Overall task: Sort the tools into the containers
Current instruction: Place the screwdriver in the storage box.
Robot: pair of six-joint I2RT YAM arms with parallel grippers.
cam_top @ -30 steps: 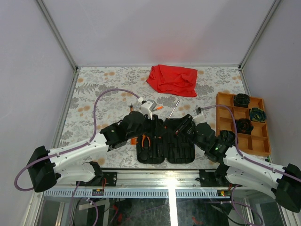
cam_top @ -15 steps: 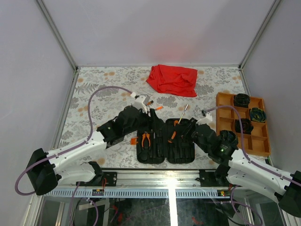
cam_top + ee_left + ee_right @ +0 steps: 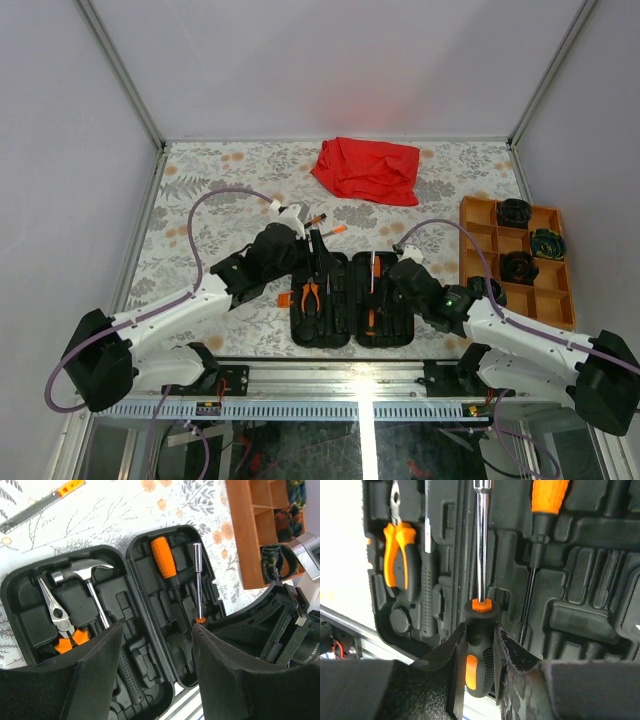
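The black case (image 3: 350,330) lies open near the front edge. Its left half holds orange-handled pliers (image 3: 60,622) and a steel-headed hammer (image 3: 87,577). An orange-handled screwdriver (image 3: 164,557) lies in the right half. My left gripper (image 3: 157,630) hangs open and empty over the case's back edge, also seen from above (image 3: 312,248). My right gripper (image 3: 480,630) is shut on the black-and-orange handle of a long-shafted screwdriver (image 3: 481,545). That screwdriver lies lengthwise over the right half beside the hinge (image 3: 372,285). The orange tray (image 3: 478,262) stands to the right.
A red cloth (image 3: 367,168) lies at the back. A slim orange-tipped cutter (image 3: 45,500) rests on the floral table just behind the case. Four of the tray's compartments hold dark green-and-black rolls (image 3: 517,212). The metal rail runs right below the case.
My left gripper opened and let go of the long-shafted screwdriver, which my right gripper now holds. My right gripper swung its screwdriver from slanted to lengthwise over the right half.
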